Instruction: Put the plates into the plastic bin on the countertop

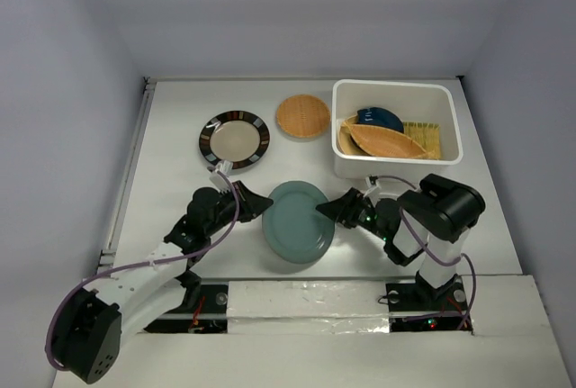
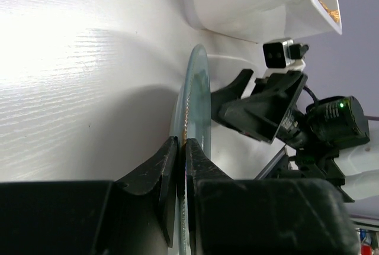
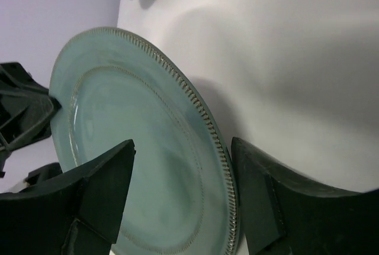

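A round teal plate (image 1: 299,221) is held tilted above the white countertop (image 1: 180,118). My left gripper (image 1: 263,201) is shut on the plate's left rim; in the left wrist view the rim (image 2: 192,95) runs edge-on between the closed fingers. My right gripper (image 1: 326,212) is open, its jaws straddling the plate's right rim (image 3: 207,119) without pinching it. The white plastic bin (image 1: 448,122) stands at the back right and holds an orange leaf dish (image 1: 382,142), a blue leaf dish (image 1: 378,119) and a yellow-green slatted plate (image 1: 425,139). A black-rimmed cream plate (image 1: 234,139) and a woven tan plate (image 1: 302,115) lie on the countertop.
Pale walls close in the countertop on three sides. The bin's near wall (image 2: 237,6) is just beyond the teal plate in the left wrist view. A taped white ledge (image 1: 306,302) runs along the near edge by the arm bases.
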Motion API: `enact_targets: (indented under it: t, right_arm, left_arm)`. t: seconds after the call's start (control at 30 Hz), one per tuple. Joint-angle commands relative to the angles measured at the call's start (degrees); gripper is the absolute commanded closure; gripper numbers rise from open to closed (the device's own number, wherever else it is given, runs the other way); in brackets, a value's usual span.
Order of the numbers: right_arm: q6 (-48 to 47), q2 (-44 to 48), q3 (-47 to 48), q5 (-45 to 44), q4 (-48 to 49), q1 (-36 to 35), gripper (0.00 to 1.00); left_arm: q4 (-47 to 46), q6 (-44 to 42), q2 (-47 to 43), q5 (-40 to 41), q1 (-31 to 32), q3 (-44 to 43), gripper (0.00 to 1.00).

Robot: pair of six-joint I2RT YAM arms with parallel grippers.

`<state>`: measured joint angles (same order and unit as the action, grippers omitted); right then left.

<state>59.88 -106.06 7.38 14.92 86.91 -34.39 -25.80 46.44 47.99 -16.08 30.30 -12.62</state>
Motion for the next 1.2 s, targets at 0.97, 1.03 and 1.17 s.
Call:
enact_targets:
  t: [0.97,1.03,1.17]
  right_arm:
    - [-9.34,67.9,6.59,-7.62,-47.26,-9.9,1.0]
    - [-9.34,68.79,9.75,-6.92,-49.73,-9.9,1.0]
    - [-9.51,64.77,13.71,-5.16,-48.86,-9.9,1.0]
  left_arm:
    - [-0.47,-0.82,-7.12,1.14,0.63,-0.64,1.0]
    - [-3.18,0.49,-6.51,-0.52,0.63,-1.26,1.0]
    - [-7.68,1.9,-3.18,-3.34,0.63,-4.68,1.0]
